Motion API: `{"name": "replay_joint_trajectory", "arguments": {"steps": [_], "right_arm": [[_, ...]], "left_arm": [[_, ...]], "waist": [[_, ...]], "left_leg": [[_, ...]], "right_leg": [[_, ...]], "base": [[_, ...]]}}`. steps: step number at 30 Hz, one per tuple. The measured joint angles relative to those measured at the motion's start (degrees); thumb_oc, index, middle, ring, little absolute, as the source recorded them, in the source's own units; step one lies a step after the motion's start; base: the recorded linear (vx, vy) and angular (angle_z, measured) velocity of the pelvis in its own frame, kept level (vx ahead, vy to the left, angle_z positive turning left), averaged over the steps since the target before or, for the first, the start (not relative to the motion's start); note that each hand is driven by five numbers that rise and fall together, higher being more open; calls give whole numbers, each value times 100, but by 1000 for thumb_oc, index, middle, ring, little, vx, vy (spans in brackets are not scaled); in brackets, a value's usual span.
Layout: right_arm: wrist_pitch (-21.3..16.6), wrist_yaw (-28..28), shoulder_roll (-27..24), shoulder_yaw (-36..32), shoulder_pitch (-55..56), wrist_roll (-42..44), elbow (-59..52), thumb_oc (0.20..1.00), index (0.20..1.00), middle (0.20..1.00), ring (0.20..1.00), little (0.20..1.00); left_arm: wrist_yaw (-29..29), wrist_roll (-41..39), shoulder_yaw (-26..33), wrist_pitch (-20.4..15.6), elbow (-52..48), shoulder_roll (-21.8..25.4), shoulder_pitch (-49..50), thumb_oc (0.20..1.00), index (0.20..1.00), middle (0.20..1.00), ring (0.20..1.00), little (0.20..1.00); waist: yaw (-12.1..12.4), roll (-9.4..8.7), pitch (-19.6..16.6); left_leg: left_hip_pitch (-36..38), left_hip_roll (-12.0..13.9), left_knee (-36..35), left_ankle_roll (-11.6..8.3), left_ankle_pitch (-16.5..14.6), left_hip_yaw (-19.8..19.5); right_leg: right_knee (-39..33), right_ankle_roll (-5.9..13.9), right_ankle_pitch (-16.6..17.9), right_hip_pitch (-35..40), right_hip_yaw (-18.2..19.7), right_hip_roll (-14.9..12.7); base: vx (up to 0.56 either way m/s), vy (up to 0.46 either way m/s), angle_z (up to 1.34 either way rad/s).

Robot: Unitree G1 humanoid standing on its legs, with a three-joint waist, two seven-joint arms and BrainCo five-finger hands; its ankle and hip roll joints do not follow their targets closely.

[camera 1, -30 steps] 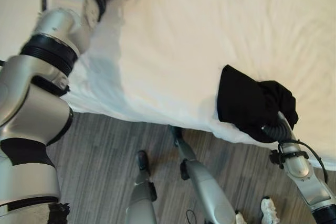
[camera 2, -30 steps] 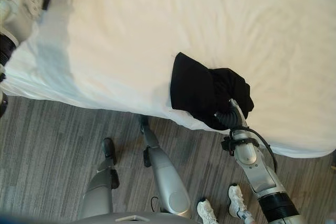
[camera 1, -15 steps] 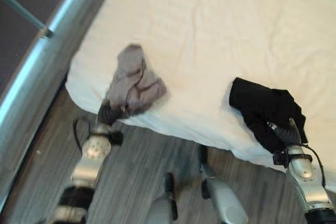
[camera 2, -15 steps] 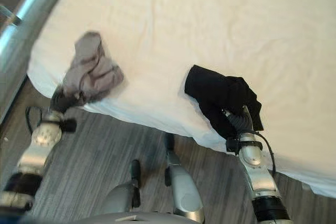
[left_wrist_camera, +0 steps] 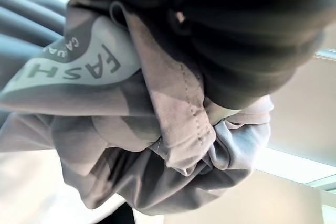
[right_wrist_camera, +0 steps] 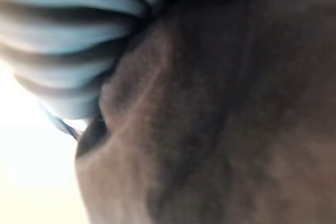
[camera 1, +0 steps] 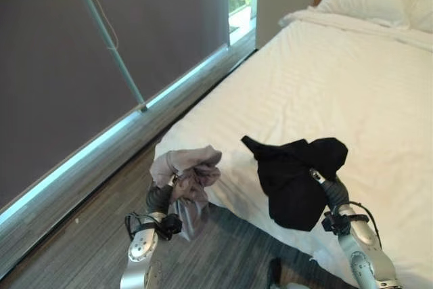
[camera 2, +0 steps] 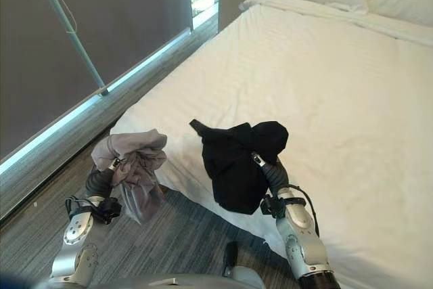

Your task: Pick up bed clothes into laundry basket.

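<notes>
Left eye view, grey garment [camera 1: 189, 174], black garment [camera 1: 294, 174]

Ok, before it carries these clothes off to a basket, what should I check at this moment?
1. Left hand has the grey garment: ok, the cloth is bunched over the hand and lifted off the bed.
2. Right hand has the black garment: ok, it drapes over the hand, raised above the mattress edge.
3. Finger closure on each garment: ok, both hands are closed on the cloth and hold it up.
4. Grey garment clear of the floor: ok, its tail hangs above it.
5. Laundry basket located: cannot tell.
6. More clothes lying on the bed: ok, none seen.
</notes>
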Motion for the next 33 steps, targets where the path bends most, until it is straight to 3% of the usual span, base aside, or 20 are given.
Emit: {"name": "replay_joint_trajectory", "arguments": {"steps": [4,9,14,15,16,17,18,20,21,22,23,24,25,26,27,28,30,31,32,33], "right_arm": [[22,-270,-49,-247,-116,-519,134,200,200,200,200,200],[5,-817,-303,-1599,-269,-713,443,200,200,200,200,200],[-32,-974,-537,-1799,-305,-716,486,200,200,200,200,200],[-36,-1032,-472,-1828,-316,-716,509,200,200,200,200,200],[-87,-1137,-400,-1886,-271,-716,466,200,200,200,200,200],[-149,-1201,-328,-1892,-362,-717,474,200,200,200,200,200],[-183,-1270,-335,-1893,-327,-717,448,200,200,200,200,200],[-252,-1323,-321,-1918,-477,-716,419,200,200,200,200,200],[-283,-1347,-308,-2050,-655,-722,464,200,200,200,200,200],[-293,-1410,-385,-2243,-715,-720,487,200,200,200,200,200],[-303,-1360,-37,-2748,-116,-709,299,200,200,200,200,200],[-311,-1357,45,-2950,495,-709,49,200,200,200,200,200],[-317,-1369,106,-3108,671,-706,101,200,200,200,200,200],[-336,-1409,485,-3294,566,-697,356,200,200,200,200,200],[-245,-1419,674,-3098,285,-683,767,200,200,200,200,200],[-195,-1362,570,-2854,520,-704,496,200,200,200,200,200],[-161,-1368,438,-2663,782,-720,354,200,200,200,200,200],[-145,-1365,428,-2257,545,-723,322,200,200,200,200,200],[-150,-1320,415,-1987,340,-725,83,200,200,200,200,200],[-149,-1308,388,-1756,165,-744,-138,200,200,200,200,200]], "left_arm": [[473,567,295,-17,-7,21,326,200,200,200,200,200],[1014,704,1105,-43,-6,138,141,200,200,200,200,200],[1210,702,1241,-49,-18,196,-513,200,200,200,200,200],[1263,701,1426,-98,-22,223,-625,200,200,200,200,200],[1358,699,1549,-133,-83,347,-663,200,200,200,200,200],[1440,701,1615,-190,-189,412,-619,200,200,200,200,200],[1502,703,1617,-235,-221,427,-586,200,200,200,200,200],[1640,706,1660,-306,-309,406,-481,200,200,200,200,200],[1710,708,1677,-357,-278,357,-521,200,200,200,200,200],[1735,715,1675,-357,-207,209,-625,200,200,200,200,200],[1645,724,1675,-373,-198,299,-638,200,200,200,200,200],[1631,722,1743,-371,-198,342,-519,200,200,200,200,200],[1629,724,1808,-365,-174,357,-518,200,200,200,200,200],[1625,727,1937,-376,-178,483,-400,200,200,200,200,200],[1538,732,2082,-334,-158,665,-202,200,200,200,200,200],[1490,725,2042,-234,-27,447,-304,200,200,200,200,200],[1439,713,1817,-275,44,91,-467,200,200,200,200,200],[1425,708,1758,-279,109,86,-417,200,200,200,200,200],[1416,703,1751,-275,110,207,-457,200,200,200,200,200],[1415,702,1762,-273,107,313,-464,200,200,200,200,200]], "waist": [[-82,15,-128],[-473,-68,140],[-797,-72,288],[-663,-150,325],[-719,-361,389],[-643,-532,442],[-521,-684,434],[-262,-956,483],[-218,-815,549],[-407,-351,707],[-708,-446,708],[-921,-409,710],[-1199,-291,772],[-1248,-402,876],[-933,-347,861],[-868,-169,953],[-834,38,939],[-470,78,904],[-391,-4,848],[-338,-79,819]], "left_leg": [[53,-20,0,-24,36,95],[101,-84,-14,30,22,192],[174,184,47,-118,8,528],[88,286,552,-249,-227,756],[-132,210,1347,-249,-424,867],[-393,48,1846,-123,-486,457],[-525,-395,1997,-66,-556,-379],[-687,-1533,1840,135,-645,-2114],[-841,-1781,1582,367,-579,-2393],[-892,-1373,1215,710,-275,-2252],[-1067,-1302,1552,402,-156,-1717],[-1167,-1273,1639,493,-128,-1400],[-1120,-1150,1411,624,-182,-1288],[-1297,-986,1416,809,-36,-703],[-1530,-447,1383,817,-147,563],[-1453,-269,1398,896,-96,881],[-1008,-98,1084,832,-16,1316],[-840,126,1048,749,48,1685],[-987,253,1139,686,87,1728],[-1052,355,1170,519,192,2063]], "right_leg": [[189,23,3,-69,49,-26],[289,34,-2,-83,136,-102],[360,23,-135,-171,59,166],[642,-22,-465,-260,171,211],[678,-143,-235,-268,341,309],[679,-302,-189,-249,660,246],[601,-362,-48,-310,1081,239],[416,-83,204,-532,2012,225],[268,286,8,-541,2301,284],[645,395,-187,-621,2072,600],[943,-13,-180,-680,2368,644],[667,181,-244,-652,2404,644],[604,516,-437,-809,2318,767],[593,881,-661,-996,2092,729],[1662,257,-794,-1697,353,632],[2621,-75,-1314,-1513,-774,-45],[3301,268,-1812,-523,-817,-840],[2925,413,-1877,181,-957,-1218],[2078,505,-1664,705,-1347,-1461],[1732,513,-1034,867,-1861,-1592]], "base": [[5,-18,-8],[47,-72,-10],[102,-158,-25],[-59,48,-87],[10,38,-119],[16,22,-132],[34,17,-167],[-29,46,-217],[-113,95,-183],[-169,158,-148],[-285,178,-110],[-469,106,-107],[-473,69,-134],[-440,44,-274],[-358,49,-354],[-419,8,-290],[-332,-44,-184],[-307,-103,-271],[-151,-198,-262],[-32,-268,-208]]}}
